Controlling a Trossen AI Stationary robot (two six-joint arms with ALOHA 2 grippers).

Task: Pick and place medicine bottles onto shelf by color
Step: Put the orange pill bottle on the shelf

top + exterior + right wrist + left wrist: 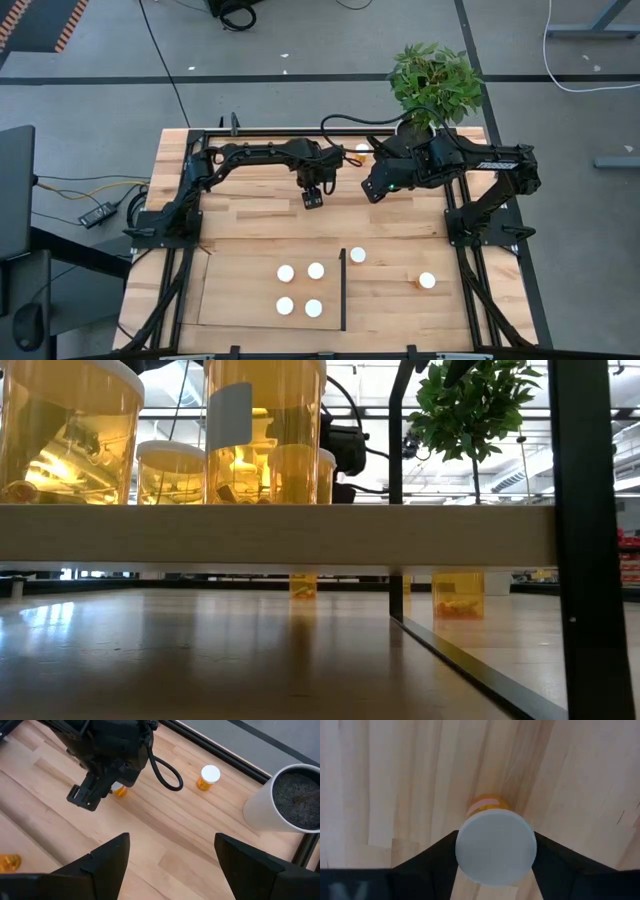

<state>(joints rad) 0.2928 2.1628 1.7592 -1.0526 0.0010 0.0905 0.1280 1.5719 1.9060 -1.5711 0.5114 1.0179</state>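
Straddling a bottle (pixel 496 847) on plank tabletop (pixel 260 215), left claw (pixel 495 865) w/ fingers either side; right claw (pixel 170 865) spread.

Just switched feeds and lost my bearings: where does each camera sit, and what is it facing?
High: overhead, straight down; both arms, shelf.
Low: table height, looking under the shelf; no gripper clear.
Left wrist: left gripper straddling a medicine bottle.
Right wrist: right gripper open, facing the left arm and plant pot.
Shared: plant pot.
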